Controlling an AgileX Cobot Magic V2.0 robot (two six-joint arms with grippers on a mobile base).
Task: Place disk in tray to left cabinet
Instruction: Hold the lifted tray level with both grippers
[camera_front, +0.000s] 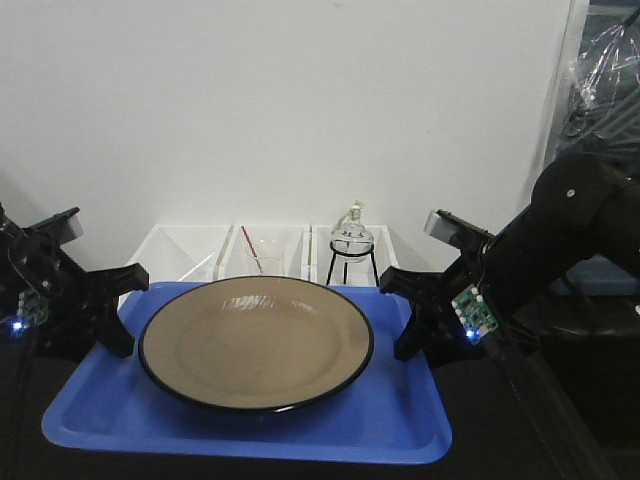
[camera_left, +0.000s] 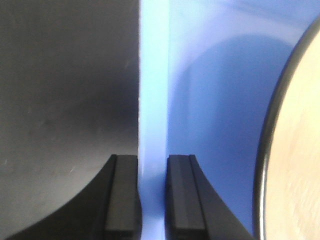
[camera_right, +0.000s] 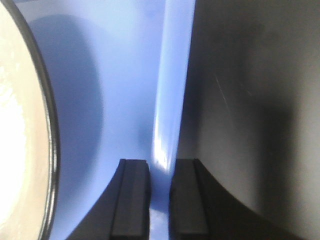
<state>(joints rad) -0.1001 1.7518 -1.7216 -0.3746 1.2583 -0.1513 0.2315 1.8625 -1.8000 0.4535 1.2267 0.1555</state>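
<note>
The tan disk (camera_front: 255, 342) with its thin black rim lies in the middle of the blue tray (camera_front: 90, 415). My left gripper (camera_front: 127, 310) is shut on the tray's left rim (camera_left: 152, 75), one jaw on each side of it. At the opposite end, my right gripper (camera_front: 401, 316) is shut on the right rim (camera_right: 175, 75). In the left wrist view the left gripper (camera_left: 152, 161) clamps the rim, with the disk (camera_left: 300, 150) at the right edge. In the right wrist view the right gripper (camera_right: 160, 164) does the same, with the disk (camera_right: 20, 125) at the left. The left cabinet is out of view.
Behind the tray stand white plastic bins (camera_front: 185, 250). One bin holds a clear beaker (camera_front: 265, 257) with a red stick, and a round glass flask (camera_front: 352, 238) on a black stand sits in another. A dark surface (camera_front: 20, 450) lies under the tray, and a white wall is behind.
</note>
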